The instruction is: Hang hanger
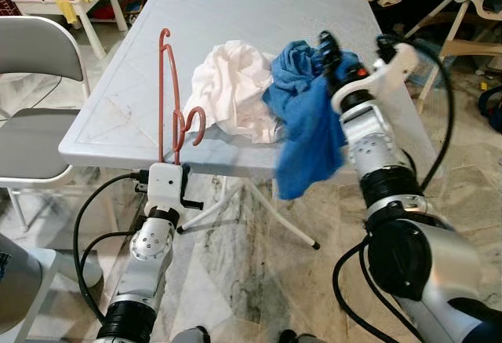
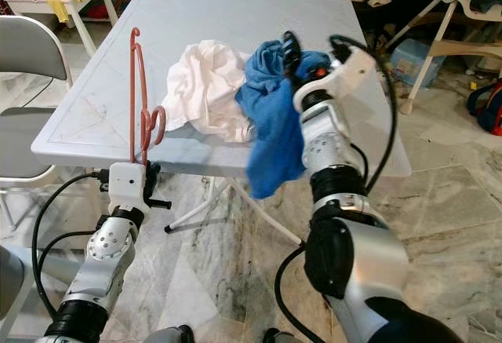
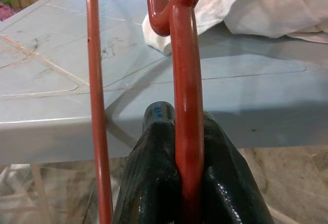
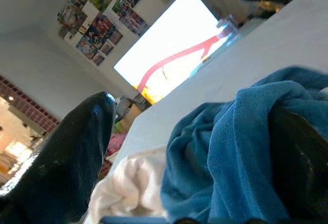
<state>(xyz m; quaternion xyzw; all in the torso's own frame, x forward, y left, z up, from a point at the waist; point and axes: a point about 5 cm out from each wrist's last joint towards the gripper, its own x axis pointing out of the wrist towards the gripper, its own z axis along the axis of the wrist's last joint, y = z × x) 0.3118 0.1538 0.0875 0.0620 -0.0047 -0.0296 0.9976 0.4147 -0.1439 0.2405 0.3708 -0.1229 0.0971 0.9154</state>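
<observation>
Red hanger (image 1: 169,100) stands clamped upright in your left end effector (image 3: 187,183) at the surface (image 1: 118,115) edge, while your right end effector (image 1: 333,56) touches the blue cloth (image 1: 306,123), probably for draping.

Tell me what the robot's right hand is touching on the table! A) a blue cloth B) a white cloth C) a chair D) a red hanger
A: the right hand has the blue cloth bunched against one finger, draping down past the table edge.
</observation>
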